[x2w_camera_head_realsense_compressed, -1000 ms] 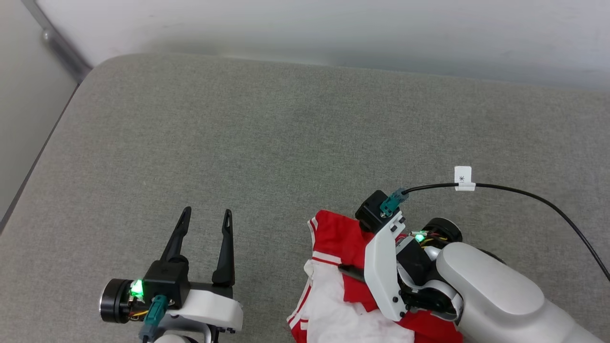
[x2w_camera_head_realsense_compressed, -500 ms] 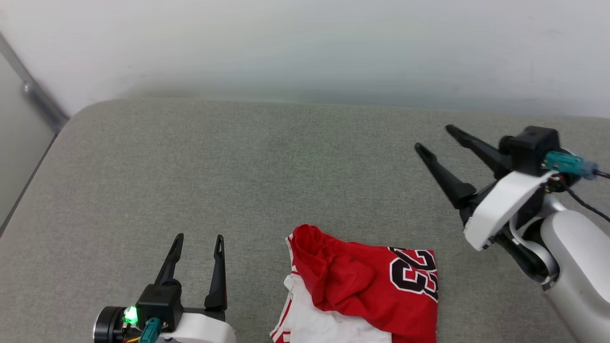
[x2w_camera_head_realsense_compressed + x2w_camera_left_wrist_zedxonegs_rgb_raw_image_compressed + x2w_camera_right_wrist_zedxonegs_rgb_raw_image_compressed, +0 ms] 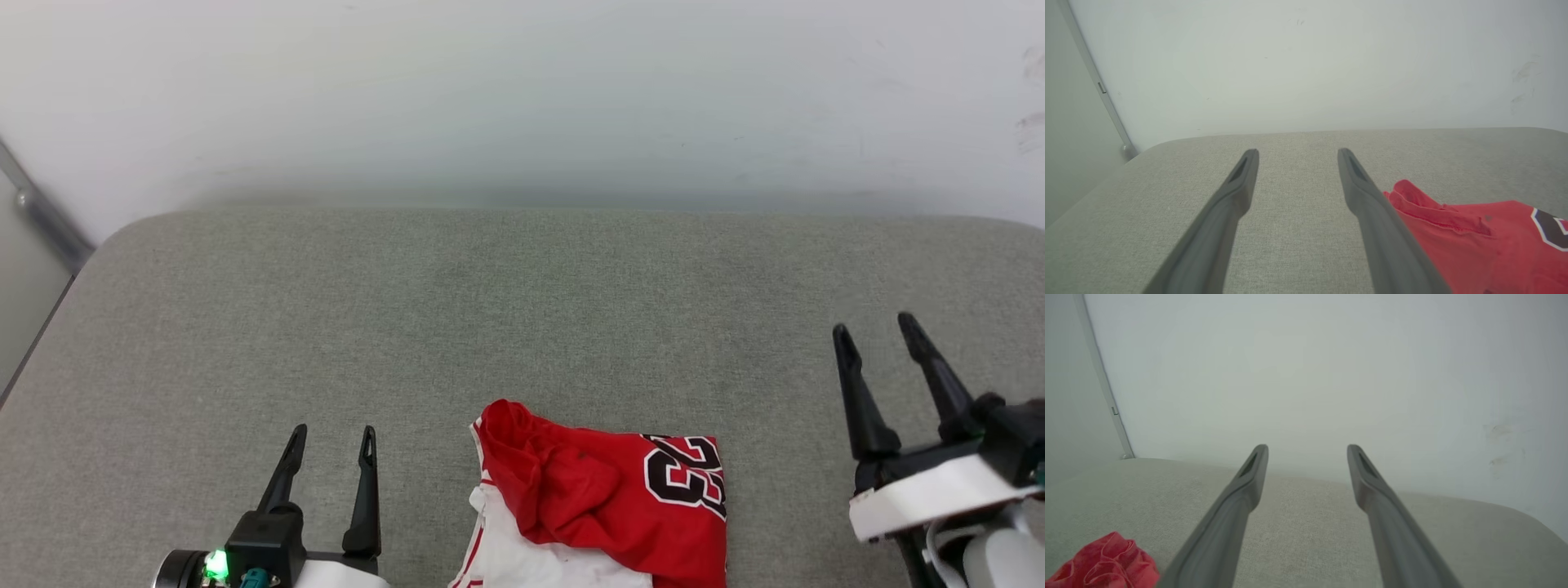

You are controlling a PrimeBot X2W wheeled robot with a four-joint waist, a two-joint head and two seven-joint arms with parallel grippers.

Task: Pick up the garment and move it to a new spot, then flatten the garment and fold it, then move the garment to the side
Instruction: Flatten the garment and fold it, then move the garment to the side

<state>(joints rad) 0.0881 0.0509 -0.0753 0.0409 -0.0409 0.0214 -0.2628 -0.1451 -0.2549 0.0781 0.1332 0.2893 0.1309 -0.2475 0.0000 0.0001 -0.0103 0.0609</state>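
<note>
Either side of the rumpled red jersey (image 3: pixel 604 498) lying on the grey cushion (image 3: pixel 490 310), the left gripper (image 3: pixel 335 430) and right gripper (image 3: pixel 873 325) hover, jaws spread wide and empty, probably just parked clear of it.

You see the garment (image 3: pixel 596 498) cut off at its near side by the head view's bottom edge.

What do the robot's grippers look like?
Left gripper and right gripper: two long, dark, tapered fingers with slotted tips on black bases. A white bracket backs the right one; a green light and teal connector sit at the left wrist.
</note>
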